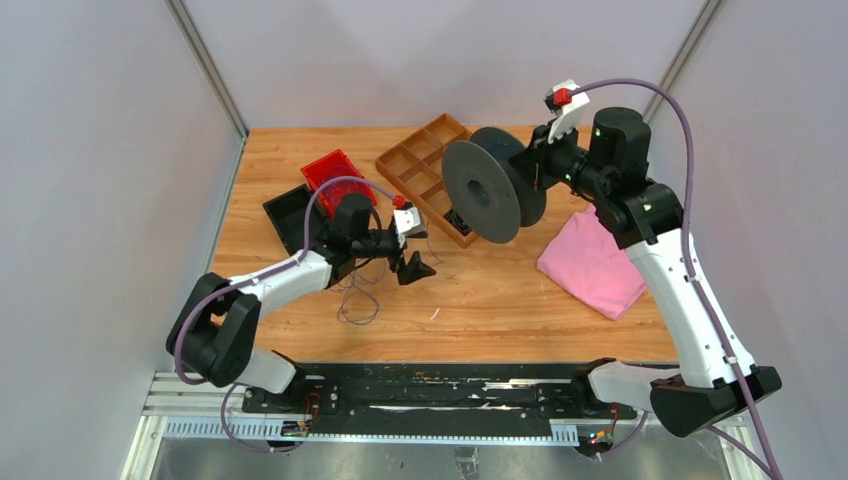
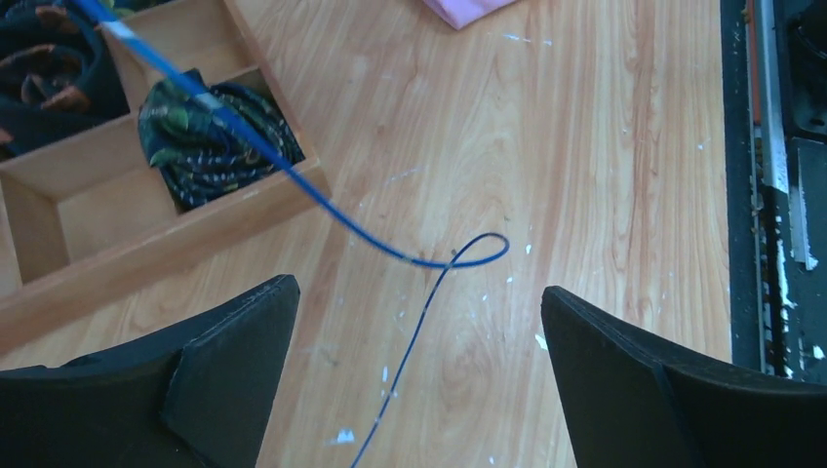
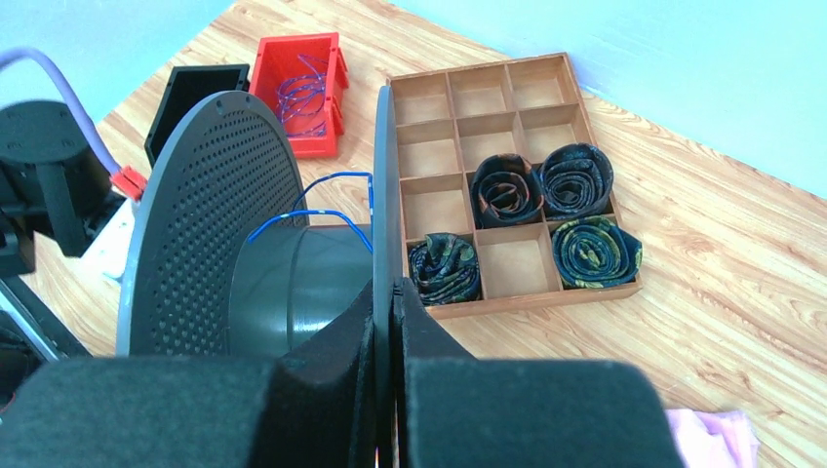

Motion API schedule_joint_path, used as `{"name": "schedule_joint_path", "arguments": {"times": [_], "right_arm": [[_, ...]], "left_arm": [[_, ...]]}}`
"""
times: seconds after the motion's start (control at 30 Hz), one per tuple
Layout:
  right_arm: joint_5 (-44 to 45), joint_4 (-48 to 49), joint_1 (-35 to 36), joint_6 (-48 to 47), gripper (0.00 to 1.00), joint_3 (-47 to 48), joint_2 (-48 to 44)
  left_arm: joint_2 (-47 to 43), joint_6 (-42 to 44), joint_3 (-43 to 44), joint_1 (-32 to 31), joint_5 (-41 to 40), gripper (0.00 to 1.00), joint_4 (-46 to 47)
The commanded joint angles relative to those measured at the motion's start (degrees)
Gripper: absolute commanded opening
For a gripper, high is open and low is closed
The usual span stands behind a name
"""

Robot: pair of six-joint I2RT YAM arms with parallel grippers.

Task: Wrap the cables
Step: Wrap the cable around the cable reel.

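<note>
My right fingers (image 3: 393, 292) are clenched on one rim of the spool (image 3: 210, 214), holding it on edge above the counter (image 2: 605, 146). My left fingers (image 2: 419, 292) are released and spread wide, grasping nothing. The cable (image 2: 322, 198) slants down from the spool side to the counter and curls into a small loop just beneath them. I judge I should close on the strand beside that loop, then feed it under light tension so the turns lie on the hub without kinking.

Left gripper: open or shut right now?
Open: the left gripper has its fingers wide apart; the cable runs between them, untouched.
</note>
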Motion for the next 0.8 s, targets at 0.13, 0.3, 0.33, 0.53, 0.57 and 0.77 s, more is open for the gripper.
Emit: {"name": "schedule_joint_path", "arguments": {"times": [0.13, 0.3, 0.33, 0.53, 0.57, 0.77], "right_arm": [[-0.2, 0.5, -2.2, 4.5, 0.01, 5.5, 1.0], [0.6, 0.4, -2.5, 5.4, 0.01, 6.5, 1.6], [1.0, 0.4, -2.6, 5.5, 0.01, 6.7, 1.7], [4.9, 0.4, -2.8, 6.7, 0.01, 7.1, 2.1], [5.7, 0.4, -2.8, 6.8, 0.01, 7.2, 2.4], [11.5, -0.4, -2.8, 8.2, 0.01, 7.4, 3.8]], "left_arm": [[6.2, -4.6, -1.8, -4.6, -5.4, 0.96, 19.2], [10.1, -7.0, -1.0, -6.0, -5.3, 0.78, 21.2], [10.6, -7.1, -1.1, -6.1, -5.1, 0.73, 21.2], [12.3, -7.4, -1.9, -6.9, -1.5, 0.3, 21.3], [12.4, -7.4, -1.9, -6.9, -0.8, 0.21, 21.3], [9.8, -6.8, -3.8, -7.3, 1.6, 0.0, 21.4]]}}
